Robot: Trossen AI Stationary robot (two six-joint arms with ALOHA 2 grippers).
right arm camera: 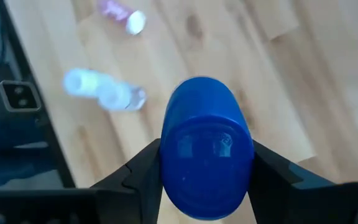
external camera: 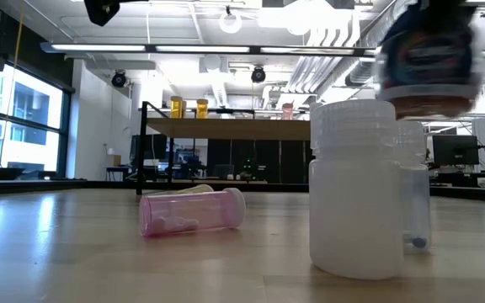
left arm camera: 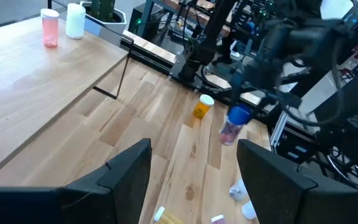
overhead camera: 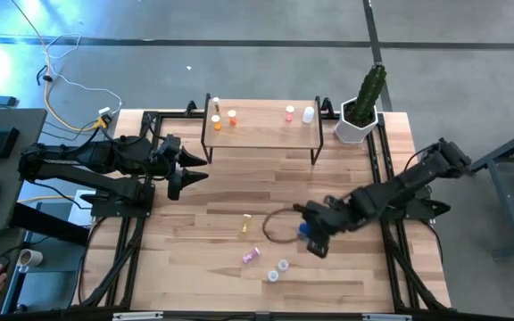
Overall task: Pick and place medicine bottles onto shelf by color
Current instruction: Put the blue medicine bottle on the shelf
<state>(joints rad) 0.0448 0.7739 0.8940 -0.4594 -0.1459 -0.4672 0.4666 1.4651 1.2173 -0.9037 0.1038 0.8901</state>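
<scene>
My right gripper (overhead camera: pixel 315 234) is shut on the blue jar (right arm camera: pixel 207 149) above the table's right middle. In the low view the jar (external camera: pixel 428 59) hangs well above the tabletop. My left gripper (overhead camera: pixel 194 169) waits open at the left, near the shelf (overhead camera: pixel 261 134). Two orange bottles (overhead camera: pixel 224 118) stand on the shelf's left end, a pink one (overhead camera: pixel 289 112) and a white one (overhead camera: pixel 308 114) on its right end. A yellowish bottle (overhead camera: pixel 246 223), a pink bottle (external camera: pixel 194 210) lying on its side and two clear bottles (overhead camera: pixel 278 270) are on the table. My right gripper pinches the blue jar between its two fingers, one on each side of the blue cap (right arm camera: pixel 169 162). The fingers (right arm camera: pixel 143 171) come from above, slanting down. The jar is lifted clear of the table, cap end up toward the wrist.
A white pot with a cactus (overhead camera: pixel 360 111) stands at the shelf's right end. A dark cable loop hangs above the table beside my right gripper. Black frame rails (overhead camera: pixel 132 259) run along the left and right edges. A clear bottle (external camera: pixel 354 194) stands close to the low camera.
</scene>
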